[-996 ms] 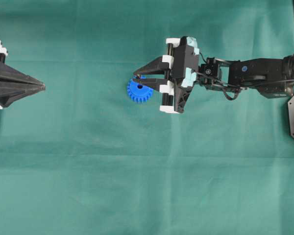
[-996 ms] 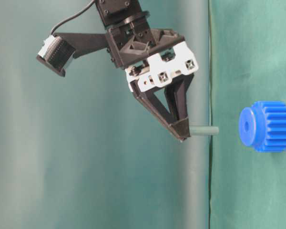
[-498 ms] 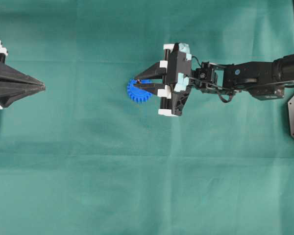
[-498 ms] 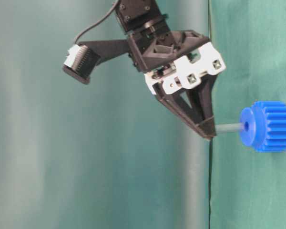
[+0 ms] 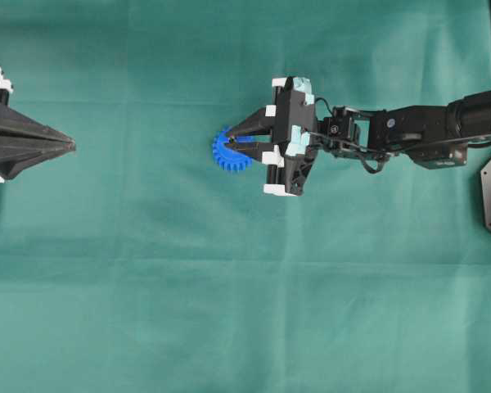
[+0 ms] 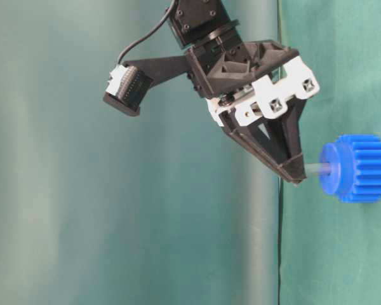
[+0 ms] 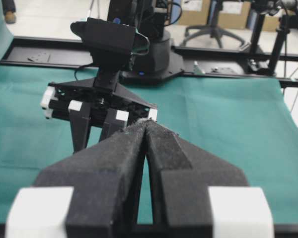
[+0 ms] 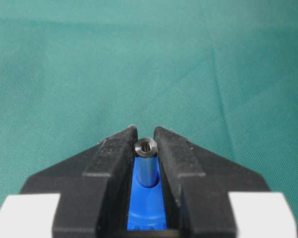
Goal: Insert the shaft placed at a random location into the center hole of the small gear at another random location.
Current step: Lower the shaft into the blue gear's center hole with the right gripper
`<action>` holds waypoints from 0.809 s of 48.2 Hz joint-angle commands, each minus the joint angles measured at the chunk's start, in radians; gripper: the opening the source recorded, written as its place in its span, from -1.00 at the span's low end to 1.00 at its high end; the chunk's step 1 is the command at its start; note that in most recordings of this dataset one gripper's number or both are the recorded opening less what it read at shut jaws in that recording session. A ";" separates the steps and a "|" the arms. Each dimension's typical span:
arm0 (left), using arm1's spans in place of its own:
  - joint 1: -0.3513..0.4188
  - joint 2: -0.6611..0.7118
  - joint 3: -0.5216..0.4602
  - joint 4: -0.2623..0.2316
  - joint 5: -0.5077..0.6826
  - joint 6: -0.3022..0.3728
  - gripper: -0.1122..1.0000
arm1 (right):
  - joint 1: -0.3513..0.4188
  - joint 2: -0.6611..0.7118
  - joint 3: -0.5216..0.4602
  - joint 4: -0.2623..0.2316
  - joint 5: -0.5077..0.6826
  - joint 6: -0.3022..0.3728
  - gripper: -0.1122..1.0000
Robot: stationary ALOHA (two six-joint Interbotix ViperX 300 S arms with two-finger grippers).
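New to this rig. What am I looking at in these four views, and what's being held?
Two robot arms over a green cloth. One picture is from overhead, one from table level, and one from a camera on each wrist. The right gripper is shut on the shaft, a thin metal pin, whose tip is in the center hole of the blue gear on the cloth. The left gripper sits shut and empty at the edge, apart from the work.
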 commanded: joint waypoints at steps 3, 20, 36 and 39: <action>0.000 0.003 -0.008 -0.002 -0.005 0.000 -0.81 | 0.000 0.000 -0.021 0.002 -0.012 0.002 -0.50; 0.000 0.003 -0.006 -0.002 -0.005 0.000 -0.81 | -0.003 0.043 -0.023 0.002 -0.023 0.002 -0.50; 0.000 0.003 -0.005 -0.002 -0.005 0.000 -0.81 | -0.003 0.049 -0.023 0.002 -0.021 0.002 -0.50; 0.000 0.003 -0.005 -0.002 -0.005 0.000 -0.81 | -0.003 0.049 -0.021 0.002 -0.021 0.002 -0.50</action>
